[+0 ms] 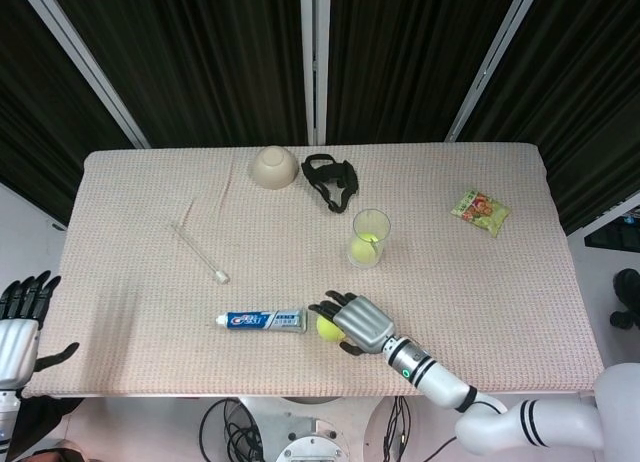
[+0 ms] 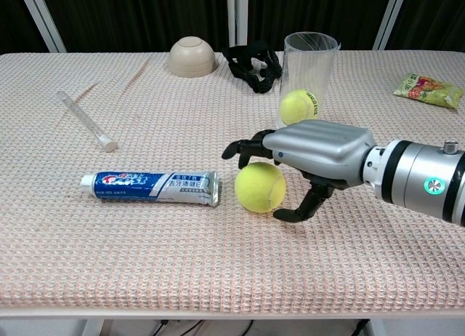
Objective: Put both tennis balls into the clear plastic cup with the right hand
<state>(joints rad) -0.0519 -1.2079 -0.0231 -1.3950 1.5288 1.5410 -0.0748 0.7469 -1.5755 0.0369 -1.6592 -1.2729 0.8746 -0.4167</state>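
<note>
My right hand [image 2: 305,158] arches over the loose yellow-green tennis ball [image 2: 260,187] on the woven tablecloth [image 2: 145,263], fingers spread above, thumb low beside it, grasping nothing. The other yellow-green tennis ball [image 2: 298,107] sits inside the clear plastic cup [image 2: 309,60], upright nearby. My left hand [image 1: 22,317] hangs spread off the table's edge, holding nothing.

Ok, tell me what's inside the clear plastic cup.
The clear plastic cup holds one tennis ball, resting at its bottom and visible through the wall. Nothing else shows inside. The second tennis ball lies on the table under the right hand.
</note>
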